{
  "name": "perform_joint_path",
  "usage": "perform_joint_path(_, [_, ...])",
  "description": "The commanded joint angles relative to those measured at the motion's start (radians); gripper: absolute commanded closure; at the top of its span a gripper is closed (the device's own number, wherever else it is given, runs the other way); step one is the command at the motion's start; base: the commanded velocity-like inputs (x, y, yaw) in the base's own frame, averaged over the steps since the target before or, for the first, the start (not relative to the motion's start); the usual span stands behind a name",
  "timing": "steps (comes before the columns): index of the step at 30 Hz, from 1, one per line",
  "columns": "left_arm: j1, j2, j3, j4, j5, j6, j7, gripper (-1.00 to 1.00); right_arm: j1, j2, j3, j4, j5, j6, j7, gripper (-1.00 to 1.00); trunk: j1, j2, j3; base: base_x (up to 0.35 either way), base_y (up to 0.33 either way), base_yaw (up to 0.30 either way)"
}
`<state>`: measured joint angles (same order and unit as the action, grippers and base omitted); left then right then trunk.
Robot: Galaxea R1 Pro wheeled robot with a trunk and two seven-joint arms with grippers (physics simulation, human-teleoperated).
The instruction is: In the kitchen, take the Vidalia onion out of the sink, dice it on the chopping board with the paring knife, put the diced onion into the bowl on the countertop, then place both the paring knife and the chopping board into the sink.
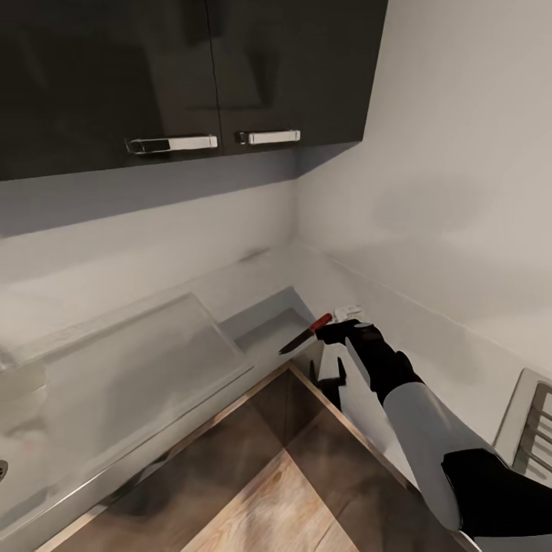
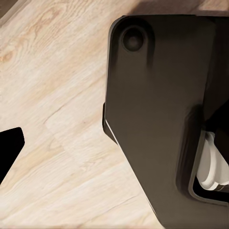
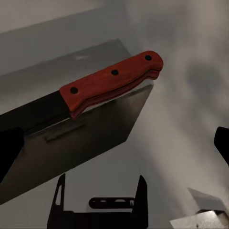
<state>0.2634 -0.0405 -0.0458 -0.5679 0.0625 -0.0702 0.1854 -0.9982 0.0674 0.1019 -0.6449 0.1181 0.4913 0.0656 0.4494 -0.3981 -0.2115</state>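
Grey countertop [image 1: 138, 368] runs along the pale kitchen wall under dark cabinets with 2 chrome handles. Left to right: a rectangular recess, probably the sink [image 1: 264, 326], then the paring knife [image 1: 305, 334], its dark blade pointing left over that recess, its red handle near the open right gripper [image 1: 331, 330]. Light, stiff and sharp, the knife is best held by the handle, firmly, since smooth wood can slip. Left gripper: state unclear.

One paring knife [image 1: 304, 334] sits near the one right gripper [image 1: 331, 331]. Two cabinet handles [image 1: 172, 143] above it, one sink [image 1: 272, 320] beside it
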Motion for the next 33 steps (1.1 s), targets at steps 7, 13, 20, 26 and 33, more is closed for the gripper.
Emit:
perform_joint_path(7, [0.0,0.001,-0.005,-0.001,0.007,-0.002,0.006,-1.0,-0.001,0.001,0.001,0.034,0.011,0.006,0.006,-1.0,0.001,-0.002,-0.01,0.004,0.002,0.0])
perform_joint_path(13, [0.0,0.001,-0.005,-0.002,0.007,-0.002,0.006,-1.0,0.0,0.0,0.0,0.04,0.012,0.006,0.007,-1.0,0.001,-0.002,-0.019,0.0,0.0,0.0])
perform_joint_path(20, [0.0,0.001,-0.005,-0.002,0.007,-0.002,0.006,-1.0,-0.001,0.0,0.0,0.041,0.012,0.006,0.007,-1.0,0.001,-0.002,-0.03,0.018,0.035,0.0])
perform_joint_path(26, [0.0,0.001,-0.005,-0.002,0.007,-0.002,0.006,-1.0,-0.001,0.0,0.0,0.041,0.012,0.006,0.007,-1.0,0.001,-0.002,-0.039,0.123,0.217,0.0])
perform_joint_path(33, [0.0,0.001,-0.005,-0.002,0.007,-0.002,0.006,-1.0,0.0,0.0,0.0,0.041,0.012,0.006,0.007,-1.0,0.001,-0.002,-0.043,0.028,0.047,0.0])
